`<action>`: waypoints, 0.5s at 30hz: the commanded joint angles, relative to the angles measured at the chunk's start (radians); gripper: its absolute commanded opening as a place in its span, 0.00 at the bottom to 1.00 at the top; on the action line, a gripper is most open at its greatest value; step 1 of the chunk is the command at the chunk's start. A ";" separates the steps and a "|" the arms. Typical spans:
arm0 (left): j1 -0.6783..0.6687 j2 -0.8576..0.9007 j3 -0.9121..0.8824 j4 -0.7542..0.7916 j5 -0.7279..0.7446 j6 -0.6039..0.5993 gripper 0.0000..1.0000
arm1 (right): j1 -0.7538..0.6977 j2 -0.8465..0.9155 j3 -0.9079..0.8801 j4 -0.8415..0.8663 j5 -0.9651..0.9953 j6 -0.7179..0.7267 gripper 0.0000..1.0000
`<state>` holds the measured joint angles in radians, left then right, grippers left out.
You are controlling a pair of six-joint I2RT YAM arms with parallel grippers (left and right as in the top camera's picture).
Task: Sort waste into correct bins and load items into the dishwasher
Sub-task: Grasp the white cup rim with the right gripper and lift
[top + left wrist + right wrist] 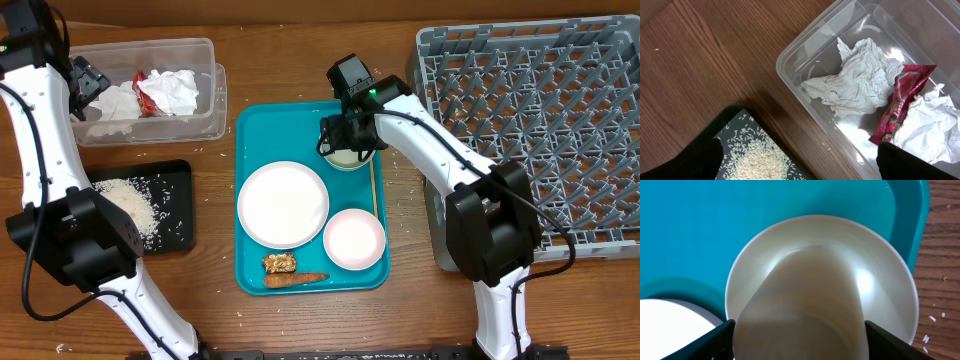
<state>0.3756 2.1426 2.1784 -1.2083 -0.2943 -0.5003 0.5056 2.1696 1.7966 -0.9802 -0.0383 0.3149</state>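
Closest to your right wrist camera was the cup (800, 305), sitting inside a bowl (885, 275) near the teal tray's (700, 230) corner towards the rack (540, 100). Your right gripper (799, 332) hung over the cup with its fingers (715, 342) on either side, close against the cup's walls. Whether the jaws pressed it or merely flanked it, you could not tell, nor whether the cup stood upright or leaned. On the same tray, nearer the arm bases, lay the plate (283, 204), and just beside it the second bowl (354, 239). Along the near edge were the brown lump (279, 263) and, next to it, the carrot stick (295, 279). The rack stood on the table (715, 60) to the tray's right, and no dish showed in it. Your left gripper (800, 167) hovered over the left end of the tub (215, 100), jaws wide apart and holding nothing. Inside the tub were crumpled napkins (855, 80), with the red wrapper (900, 100) lying among them. Rice (130, 205) lay heaped on the black tray, and a few grains were scattered on the wood around it.
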 commanded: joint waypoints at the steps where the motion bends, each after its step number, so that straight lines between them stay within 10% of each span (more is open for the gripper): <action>1: 0.004 -0.039 0.004 0.001 0.000 -0.020 1.00 | -0.001 -0.001 -0.002 0.005 0.023 0.005 0.79; 15: 0.004 -0.039 0.004 0.001 0.000 -0.020 1.00 | -0.023 -0.002 0.181 -0.117 0.023 0.003 0.73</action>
<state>0.3756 2.1426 2.1784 -1.2083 -0.2943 -0.5003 0.5026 2.1742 1.8797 -1.0771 -0.0246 0.3141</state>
